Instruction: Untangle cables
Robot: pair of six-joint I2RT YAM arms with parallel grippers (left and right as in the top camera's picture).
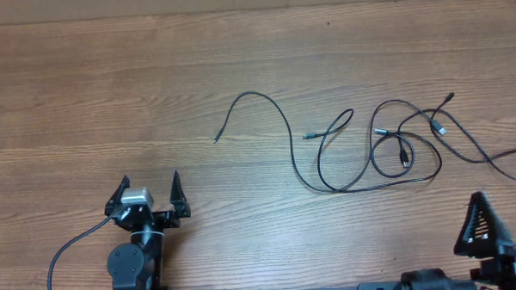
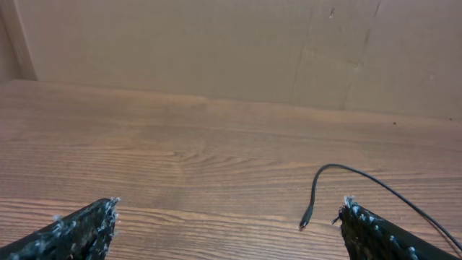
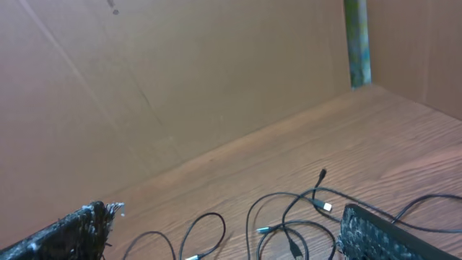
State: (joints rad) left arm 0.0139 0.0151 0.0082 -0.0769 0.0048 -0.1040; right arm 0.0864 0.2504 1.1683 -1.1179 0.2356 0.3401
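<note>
Desk: brown wood-grain top (image 1: pixel 84 82) with a plain cardboard wall (image 2: pixel 216 43) behind it.
Cables: thin black cords (image 1: pixel 403 157) lie on the desk's right half in crossing loops, right of centre and ahead of the right arm. There seem to be three or four, but the overlaps make the count unsure.
Leftmost cable: one long curve (image 1: pixel 292 144) reaches toward the middle. Its free plug (image 2: pixel 305 217) lies flat a short way ahead and to the right of the left arm's right fingertip.
Plug ends: small, some silver-tipped (image 3: pixel 325 207), too small to read any marking.
Left pincer: (image 1: pixel 150 176) spread wide and holding nothing, left of the cords.
Right pincer: (image 3: pixel 227 211) spread wide and holding nothing, with the tangle ahead of its fingers.
</note>
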